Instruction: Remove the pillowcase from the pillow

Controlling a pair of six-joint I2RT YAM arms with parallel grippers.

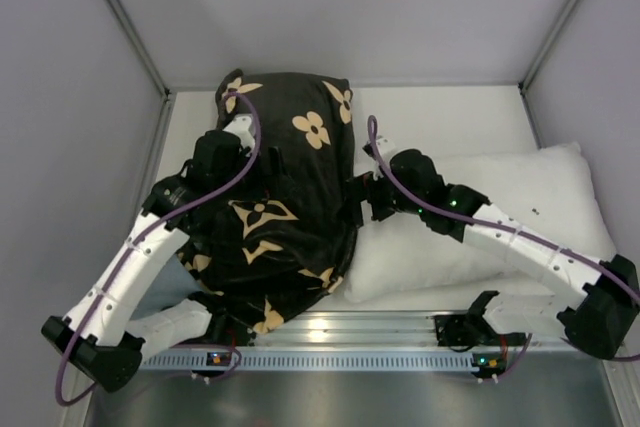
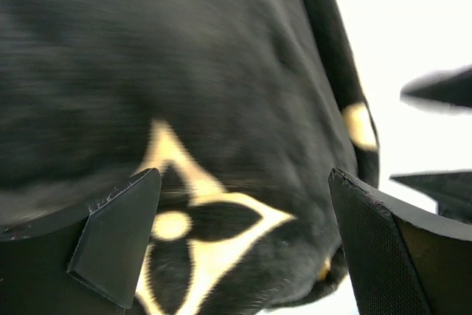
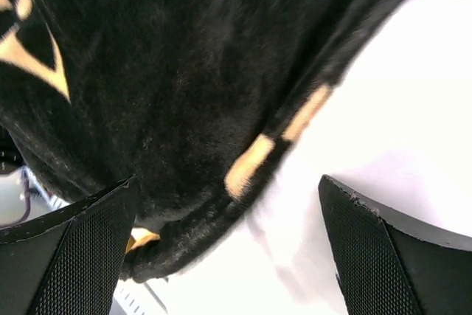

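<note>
Presently, the pillowcase (image 1: 290,197) lies bunched at the table's (image 1: 450,117) centre-left, its long axis running from the far side to the near edge. The pillow (image 1: 540,182) lies crosswise, long axis left to right. Its left end is covered by the pillowcase's right edge and the rest points right. Left gripper (image 2: 243,182): jaws wide apart over the printed fabric, gripping nothing. Right gripper (image 3: 227,182): jaws wide apart at the pillowcase's hem, where it meets the pillow, gripping nothing.

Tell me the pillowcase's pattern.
Black pillowcase with tan four-petal flowers and diamond motifs; clearest in the top external view.
</note>
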